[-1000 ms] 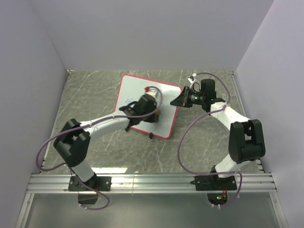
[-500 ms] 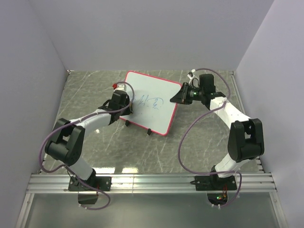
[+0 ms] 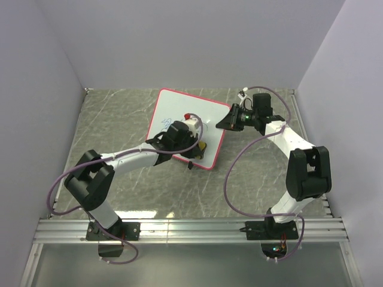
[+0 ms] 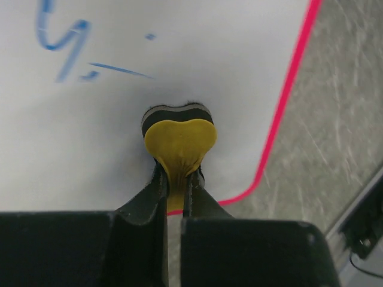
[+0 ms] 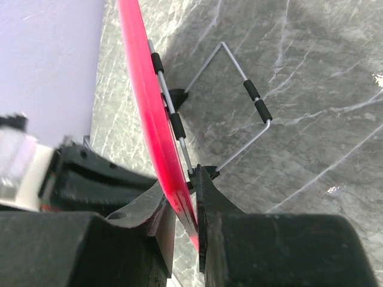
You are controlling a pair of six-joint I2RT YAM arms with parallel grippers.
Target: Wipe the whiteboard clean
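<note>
The whiteboard (image 3: 179, 116) with its pink-red frame stands tilted at the middle of the table. Blue marks (image 4: 63, 42) remain on it near the upper left of the left wrist view. My left gripper (image 3: 194, 146) is shut on the small yellow eraser (image 4: 178, 140), which presses on the board's white face (image 4: 227, 72) near its lower right corner. My right gripper (image 3: 224, 124) is shut on the board's right edge (image 5: 157, 125), seen end-on in the right wrist view. The board's wire stand (image 5: 251, 101) shows behind it.
Grey marbled table top (image 3: 263, 179) lies around the board. Purple-grey walls (image 3: 179, 42) enclose the back and sides. A metal rail (image 3: 191, 230) runs along the near edge by the arm bases.
My left gripper swung from the board's left edge back across its face to the lower right. Much of the blue scribble at the middle is hidden under my left arm. The right gripper kept its hold.
</note>
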